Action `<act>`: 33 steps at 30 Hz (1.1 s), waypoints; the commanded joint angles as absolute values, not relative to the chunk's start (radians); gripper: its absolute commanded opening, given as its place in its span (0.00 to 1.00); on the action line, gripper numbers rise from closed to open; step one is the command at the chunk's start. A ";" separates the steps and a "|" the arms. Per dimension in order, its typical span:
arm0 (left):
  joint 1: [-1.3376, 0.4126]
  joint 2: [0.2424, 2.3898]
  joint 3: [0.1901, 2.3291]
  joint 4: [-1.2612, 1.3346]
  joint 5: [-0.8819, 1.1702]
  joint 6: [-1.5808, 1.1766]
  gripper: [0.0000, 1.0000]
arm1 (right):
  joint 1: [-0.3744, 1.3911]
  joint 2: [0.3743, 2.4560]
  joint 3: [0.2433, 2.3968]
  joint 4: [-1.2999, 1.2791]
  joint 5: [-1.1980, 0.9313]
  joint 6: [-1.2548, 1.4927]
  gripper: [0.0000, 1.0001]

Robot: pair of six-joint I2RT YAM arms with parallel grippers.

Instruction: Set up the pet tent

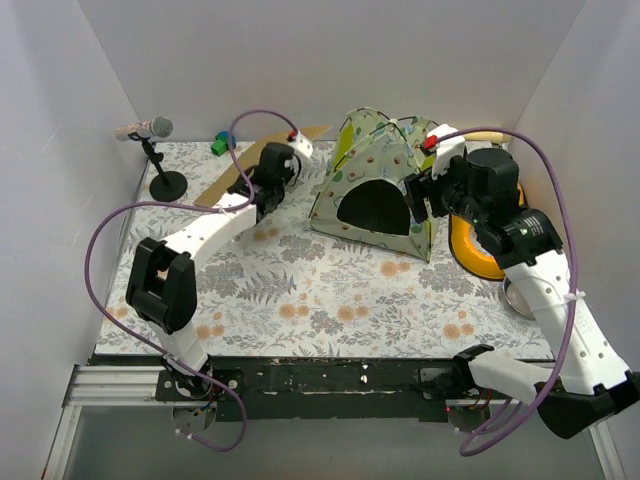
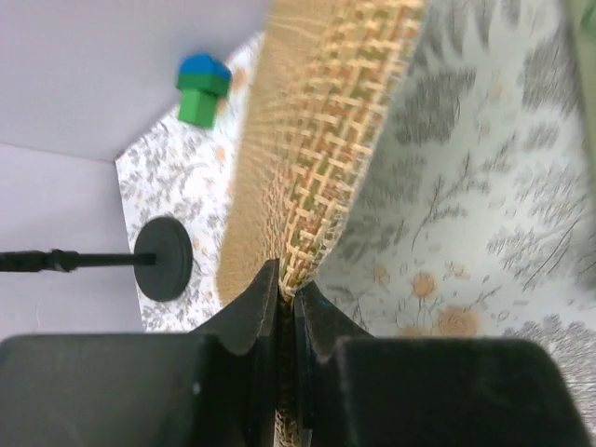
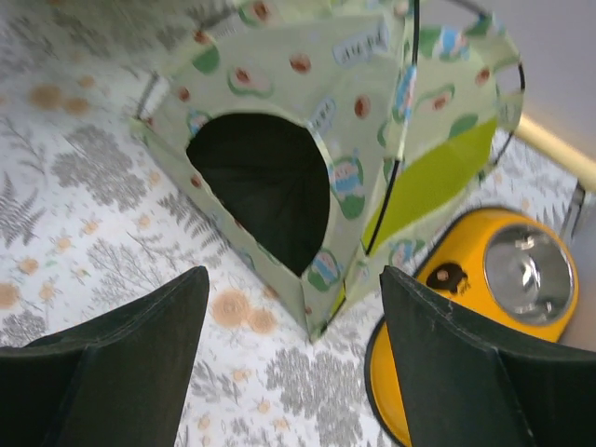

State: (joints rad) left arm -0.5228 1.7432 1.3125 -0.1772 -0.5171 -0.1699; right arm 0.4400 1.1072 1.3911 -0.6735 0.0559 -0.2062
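Top view. Pet tent (image 1: 375, 185) stands erected at the back of the tabletop (image 1: 320, 290), right of centre, with its arched doorway facing the arm bases. The left jaws are at the woven brown mat (image 1: 222, 183), back left and well apart from the tent. The right jaws hang just beside the tent's right wall. A yellow dish (image 1: 468, 250) sits behind the right arm. A microphone stand (image 1: 167, 184) and a green block (image 1: 219, 145) are at the far left.

Left wrist view. The jaws are closed hard on the near edge of the mat (image 2: 317, 130), with only the weave between them. The mat tilts up off the tabletop. Only the tent's edge shows at the right of this view, so it lies off to the side of this grip.

Right wrist view. The jaws are spread wide and hold nothing. The tent (image 3: 279, 84) sits ahead of and between the two fingers, not touching either, with the doorway dark and the lime lining showing at the right corner. The yellow dish (image 3: 466, 279) is just beside that corner.

Judgement: the tent appears up, and the step in hand looks like bringing the mat to it. To do this well:
- Hold a deep pinch so the stiff weave does not slip out.
- Carry the mat low and flat towards the doorway.
- Use the right jaws to steady a pole or wall so the light tent does not skid.
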 commanded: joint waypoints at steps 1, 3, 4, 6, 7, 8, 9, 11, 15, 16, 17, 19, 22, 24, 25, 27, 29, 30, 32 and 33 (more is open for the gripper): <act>-0.514 1.603 1.599 -0.536 -0.408 -0.334 0.00 | 0.437 0.990 1.314 -0.406 -0.139 -0.181 0.86; -0.514 1.597 1.739 -0.690 -0.364 -0.371 0.00 | 0.437 0.953 1.299 -0.380 -0.237 -0.193 0.87; -0.514 1.601 1.818 -0.777 -0.339 -0.397 0.00 | 0.437 0.956 1.314 -0.406 -0.277 -0.190 0.87; -0.512 1.606 1.977 -0.933 -0.270 -0.445 0.00 | 0.437 0.971 1.338 -0.458 -0.299 -0.146 0.88; -0.511 1.606 2.062 -1.004 -0.215 -0.475 0.00 | 0.437 0.974 1.338 -0.484 -0.288 -0.112 0.88; -0.503 1.605 2.136 -1.085 -0.134 -0.510 0.00 | 0.437 0.977 1.329 -0.517 -0.276 -0.060 0.89; -0.502 1.592 2.199 -1.145 -0.074 -0.537 0.00 | 0.437 0.980 1.318 -0.553 -0.258 -0.014 0.89; -0.502 1.540 2.252 -1.215 0.073 -0.574 0.00 | 0.437 0.977 1.289 -0.624 -0.183 0.082 0.89; -0.459 1.427 2.250 -1.241 0.314 -0.643 0.00 | 0.437 0.904 1.174 -0.632 -0.251 0.089 0.89; -0.421 1.417 2.261 -1.249 0.403 -0.664 0.00 | 0.437 0.864 1.117 -0.567 -0.305 0.081 0.87; -0.387 1.413 2.266 -1.262 0.493 -0.679 0.00 | 0.437 0.812 1.053 -0.481 -0.358 0.093 0.87; -0.329 1.411 2.263 -1.267 0.700 -0.713 0.00 | 0.437 0.758 0.944 -0.297 -0.400 0.141 0.88; -0.287 1.410 2.253 -1.229 0.903 -0.758 0.00 | 0.437 0.840 0.946 -0.216 -0.429 0.187 0.83; -0.281 1.396 2.214 -1.125 0.987 -0.852 0.00 | 0.437 0.864 0.960 -0.125 -0.475 0.198 0.82; -0.278 1.385 2.174 -1.035 1.030 -0.909 0.00 | 0.437 0.855 0.956 -0.057 -0.500 0.219 0.82; -0.253 1.373 2.078 -0.864 1.144 -1.055 0.00 | 0.437 0.838 0.948 0.072 -0.556 0.297 0.84; -0.197 1.382 1.985 -0.708 1.283 -1.205 0.00 | 0.437 0.850 0.978 0.071 -0.618 0.324 0.87; -0.158 1.397 1.936 -0.608 1.361 -1.291 0.00 | 0.437 0.857 0.988 0.051 -0.620 0.336 0.89; -0.095 1.404 1.806 -0.385 1.463 -1.461 0.00 | 0.437 0.861 0.986 0.061 -0.608 0.353 0.86; -0.068 1.401 1.748 -0.294 1.477 -1.524 0.00 | 0.437 0.861 0.988 0.081 -0.607 0.357 0.81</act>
State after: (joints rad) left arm -0.1619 1.3869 1.9240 -0.7357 1.2034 -1.1496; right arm 0.4335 0.8673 0.9348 -0.0887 -0.5282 0.2867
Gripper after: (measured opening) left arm 0.046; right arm 0.867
